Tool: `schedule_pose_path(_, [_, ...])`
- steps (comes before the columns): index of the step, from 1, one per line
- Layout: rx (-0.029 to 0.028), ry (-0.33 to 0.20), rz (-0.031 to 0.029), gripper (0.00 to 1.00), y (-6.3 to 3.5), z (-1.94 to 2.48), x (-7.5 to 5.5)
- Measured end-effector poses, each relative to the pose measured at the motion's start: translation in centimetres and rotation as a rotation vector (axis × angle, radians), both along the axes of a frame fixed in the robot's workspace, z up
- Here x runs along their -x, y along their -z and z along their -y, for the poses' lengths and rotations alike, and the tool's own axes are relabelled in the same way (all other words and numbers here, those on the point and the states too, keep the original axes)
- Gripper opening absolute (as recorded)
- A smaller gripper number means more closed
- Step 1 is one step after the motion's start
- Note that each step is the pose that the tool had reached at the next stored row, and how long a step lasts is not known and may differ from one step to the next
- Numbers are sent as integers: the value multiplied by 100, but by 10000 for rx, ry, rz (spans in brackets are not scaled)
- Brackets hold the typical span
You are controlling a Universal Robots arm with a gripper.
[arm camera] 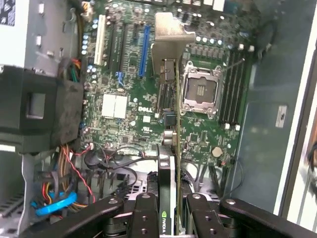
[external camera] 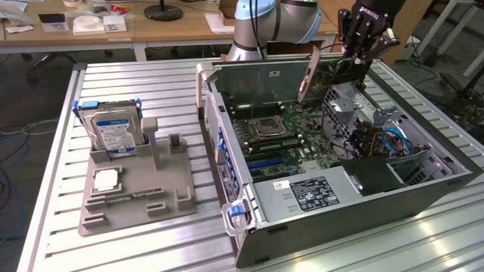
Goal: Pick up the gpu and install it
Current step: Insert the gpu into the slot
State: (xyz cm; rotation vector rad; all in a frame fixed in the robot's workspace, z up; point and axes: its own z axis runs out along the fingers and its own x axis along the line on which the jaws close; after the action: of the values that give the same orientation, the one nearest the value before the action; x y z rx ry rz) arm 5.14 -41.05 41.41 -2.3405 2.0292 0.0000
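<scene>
Clamping the gpu (external camera: 330,72), jaws hover above the open case (external camera: 340,221) on a slatted table (external camera: 136,245).

The arm (external camera: 261,28) is showing rounded, tube-like housings in silver-grey, shading into pale blue over the fat joint sections, at about twelve o'clock in the exterior view. The gripper (external camera: 355,56), toward one o'clock in that view, is wearing matte black all over, and white lettering (external camera: 369,12) is running across its body. In the wrist view the gripper (arm camera: 171,210) is presenting black bar-shaped links with rounded edges on both sides. Round pivot pins (arm camera: 230,202) and small dark screw holes are dotting those links, which are catching a dull sheen.
</scene>
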Motion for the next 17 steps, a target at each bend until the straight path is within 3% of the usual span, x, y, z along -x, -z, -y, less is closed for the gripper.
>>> schedule_pose_path(3, [1,-338,0,27,1,0,0])
schedule_pose_path(6, [3,-239,-1,27,2,0,0])
schedule_pose_path(17, [2,1559,-1,27,15,0,0])
